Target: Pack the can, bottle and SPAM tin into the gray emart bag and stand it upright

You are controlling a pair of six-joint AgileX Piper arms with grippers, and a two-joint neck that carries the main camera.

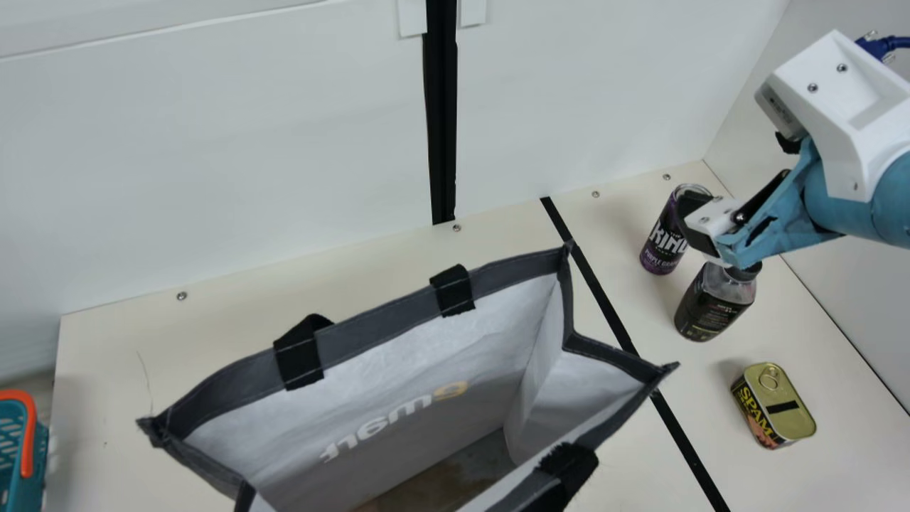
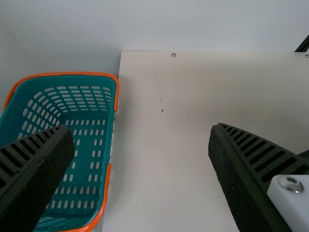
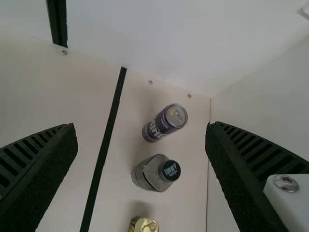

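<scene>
- Right gripper (image 3: 141, 137) gapes, main view's upper right; left gripper (image 2: 140, 137) gapes too.
- Can (image 1: 661, 249), bottle (image 1: 712, 306), SPAM tin (image 1: 775, 409): frame's right.
- I'd centre over the can, descending clear of the bottle.

There are one can (image 1: 661, 249), one bottle (image 1: 713, 307) and one SPAM tin (image 1: 776, 407), three groceries in all. The carriers come to two: one gray bag (image 1: 226, 387) and one teal basket (image 2: 82, 80). One desk (image 1: 106, 370) has one black stripe (image 1: 604, 304) and, in the main view, four screw heads (image 1: 456, 227).
</scene>
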